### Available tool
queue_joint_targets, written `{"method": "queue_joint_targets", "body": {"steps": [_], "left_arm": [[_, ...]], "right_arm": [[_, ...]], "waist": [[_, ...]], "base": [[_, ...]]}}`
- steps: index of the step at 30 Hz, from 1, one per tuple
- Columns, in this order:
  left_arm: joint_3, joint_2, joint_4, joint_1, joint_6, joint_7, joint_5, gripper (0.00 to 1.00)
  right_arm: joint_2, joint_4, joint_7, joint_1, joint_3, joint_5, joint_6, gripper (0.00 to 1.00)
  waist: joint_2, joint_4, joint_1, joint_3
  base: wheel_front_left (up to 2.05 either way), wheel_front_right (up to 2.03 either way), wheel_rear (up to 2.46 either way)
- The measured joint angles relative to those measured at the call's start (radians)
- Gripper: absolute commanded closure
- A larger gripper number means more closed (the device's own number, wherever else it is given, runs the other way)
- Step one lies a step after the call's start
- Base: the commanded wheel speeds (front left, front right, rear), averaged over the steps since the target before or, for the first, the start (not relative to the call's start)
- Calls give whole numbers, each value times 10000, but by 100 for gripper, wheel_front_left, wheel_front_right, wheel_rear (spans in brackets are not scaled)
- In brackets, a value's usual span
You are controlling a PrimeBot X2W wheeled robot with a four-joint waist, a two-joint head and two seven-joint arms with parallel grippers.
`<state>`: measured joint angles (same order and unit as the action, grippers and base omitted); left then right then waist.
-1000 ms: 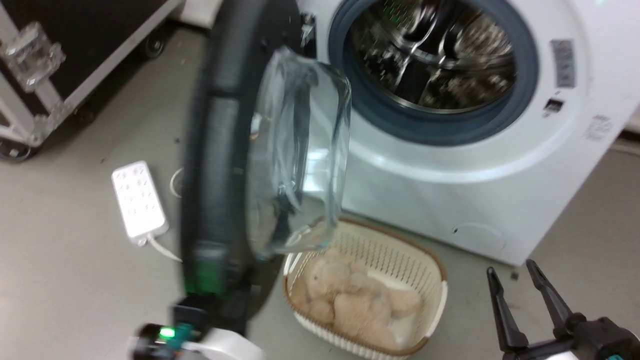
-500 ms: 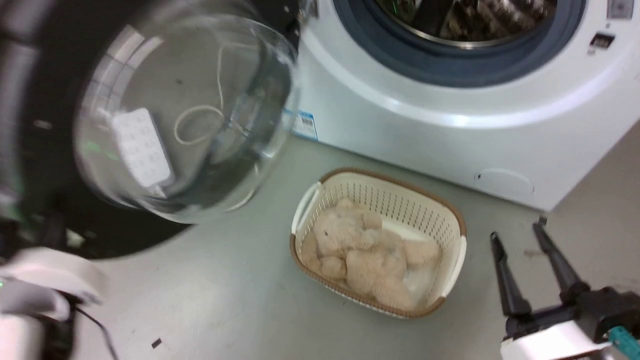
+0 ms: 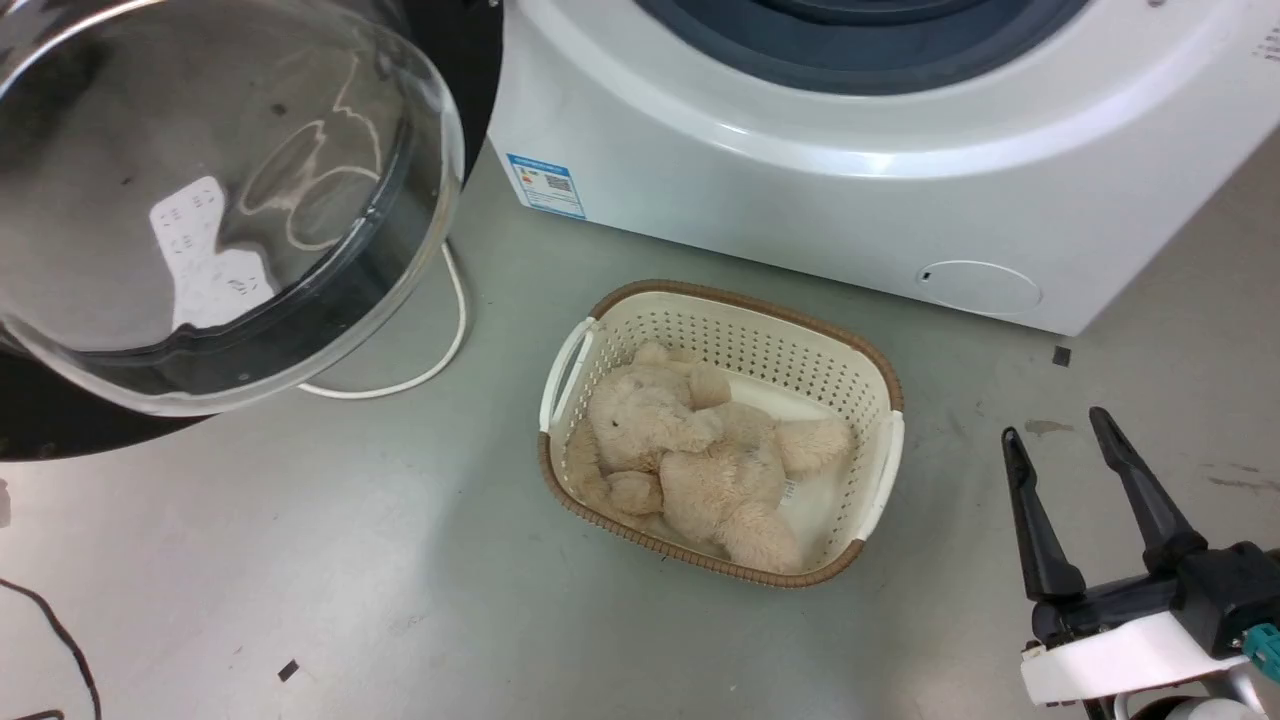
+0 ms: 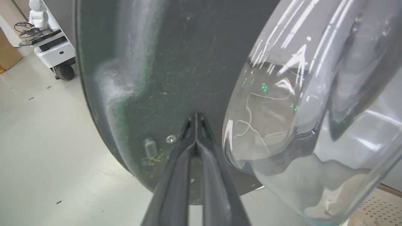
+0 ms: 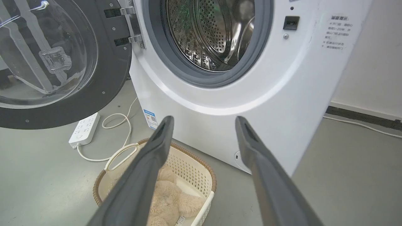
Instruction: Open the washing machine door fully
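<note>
Head view: the right gripper (image 3: pixel 1054 424) hangs over the floor at the lower right, its two fingers spread wide with nothing between them. Well to its left sits a basket (image 3: pixel 880 370) with a plush toy (image 3: pixel 690 450) lying in it. Up and ahead of the gripper is the white machine (image 3: pixel 800 200), with a small round flap (image 3: pixel 978 288) low on its front. The door (image 3: pixel 455 40) stands open far to the gripper's left, its glass bowl (image 3: pixel 200 200) bulging toward the camera; a white cable (image 3: pixel 455 330) curls on the floor beneath it.

Left wrist view: the left gripper (image 4: pixel 195 117) has its fingers pressed together, tips meeting, holding nothing visible. The tips point at the door's (image 4: pixel 157 62) black inner face; whether they touch it I cannot tell. The glass bowl (image 4: pixel 314 125) swells just to the right of the fingers.

Right wrist view: the right gripper (image 5: pixel 204 121) is wide open and empty. Straight ahead of it is the machine (image 5: pixel 282 94), its steel drum (image 5: pixel 213 31) exposed. The door (image 5: pixel 106 78) is up and to the left, hinged at the machine's edge and swung well away from the opening. A power strip (image 5: pixel 84 130) lies on the floor left of the fingers, and the basket (image 5: pixel 194 169) sits below them.
</note>
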<state>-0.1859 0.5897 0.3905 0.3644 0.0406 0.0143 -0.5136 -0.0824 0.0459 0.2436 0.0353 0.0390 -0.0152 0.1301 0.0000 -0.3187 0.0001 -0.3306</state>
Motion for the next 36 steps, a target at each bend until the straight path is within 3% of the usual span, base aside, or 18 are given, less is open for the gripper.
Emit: {"method": "queue_joint_targets", "body": {"steps": [10,20,31,32,33,34,36], "left_arm": [[692,-297,236,86,-207,1425,564,100],[2190,-1990,-1781,-1376,-35,2061,1235,100],[3200,-3384,-3315,-3377,598,2263,1555,100],[3250,-3486,-3354,-3479,711,2297,1638,65],[3306,-3570,-3365,-3566,809,2309,1728,13],[3350,-3662,-3365,-3665,888,2334,1787,0],[3448,-3923,-3354,-3849,895,2347,1783,0]], "right_arm": [[61,-92,59,-5,543,184,0,0],[244,-100,134,-567,1254,280,0,0],[288,42,136,-1450,890,67,0,0],[288,50,136,-1520,867,54,0,0],[288,48,136,-1567,851,52,0,0],[288,50,136,-1592,846,48,0,0],[288,48,136,-1613,832,-21,0,0]], "waist": [[0,211,-2,828],[0,690,-3,2443],[0,2065,-3,3461],[0,2164,-2,3506],[0,2245,-3,3545],[0,2312,-3,3582],[0,2407,-3,3636]], "base": [[0,0,0],[0,0,0],[0,0,0],[0,0,0],[0,0,0],[0,0,0],[0,0,0]]}}
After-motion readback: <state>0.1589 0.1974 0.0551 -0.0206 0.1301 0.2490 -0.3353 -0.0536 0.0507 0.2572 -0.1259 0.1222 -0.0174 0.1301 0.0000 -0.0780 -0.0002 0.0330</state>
